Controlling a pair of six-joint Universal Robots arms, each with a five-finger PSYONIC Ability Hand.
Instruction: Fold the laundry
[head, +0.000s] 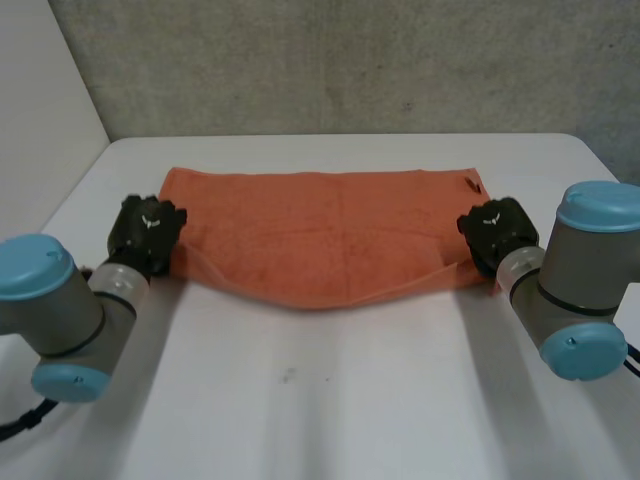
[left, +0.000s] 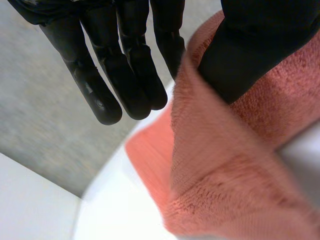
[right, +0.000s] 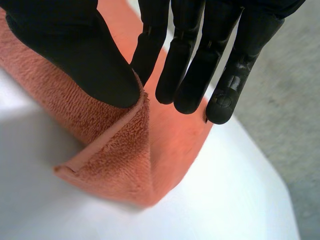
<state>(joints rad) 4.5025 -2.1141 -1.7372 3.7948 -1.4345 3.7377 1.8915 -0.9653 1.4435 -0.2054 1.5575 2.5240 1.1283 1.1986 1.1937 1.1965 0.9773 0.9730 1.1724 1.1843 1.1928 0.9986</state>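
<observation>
My left hand (head: 147, 232) is at the left end of the orange towel (head: 320, 235), which lies across the far half of the white table (head: 320, 400); its near edge sags toward me in the middle. In the left wrist view my thumb (left: 250, 55) presses a raised fold of cloth against the nearest of my straight fingers (left: 170, 50) — a pinch, and I judge it a shallow one; the other fingers hang free.

At the right end my right hand (head: 495, 232) does the same; its thumb (right: 85, 65) and first finger (right: 150, 55) nip the lifted edge just above a folded corner resting on the table.

The dangers as I see them: either pinch holds little cloth, so a quick lift could let one end slip and drop; the slack middle may drag and bunch — leaving a wrinkled fold; and if my two hands travel unevenly, the edges will land askew.
</observation>
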